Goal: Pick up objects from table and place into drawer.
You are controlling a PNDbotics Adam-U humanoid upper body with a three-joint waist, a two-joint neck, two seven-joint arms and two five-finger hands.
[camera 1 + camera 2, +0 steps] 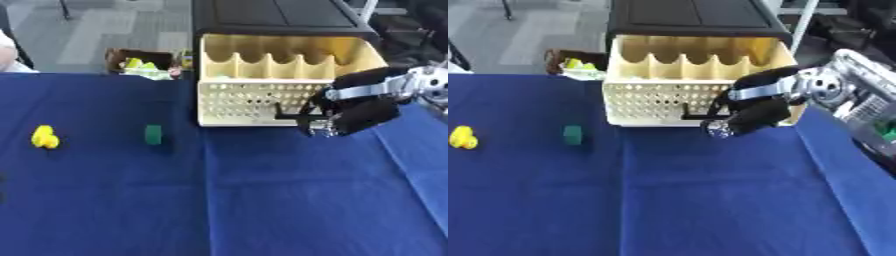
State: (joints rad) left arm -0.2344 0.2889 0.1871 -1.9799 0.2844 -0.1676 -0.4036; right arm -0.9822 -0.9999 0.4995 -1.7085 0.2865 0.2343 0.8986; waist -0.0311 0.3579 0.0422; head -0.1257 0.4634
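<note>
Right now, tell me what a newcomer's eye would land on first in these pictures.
First the cream drawer, pulled open at the table's far middle, with the robot's right hand at its front right corner by the dark handle. Then two small things on the blue tablecloth to the left: a yellow object near the edge and a green block nearer the drawer.

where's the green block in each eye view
Left eye view: the green block stands on the blue cloth, left of centre, right of the yellow toy.
Right eye view: the same block sits nearer the left edge, at about the same height.
Shared landmark: the cream drawer, whose lower left corner lies up and right of the block.
</note>
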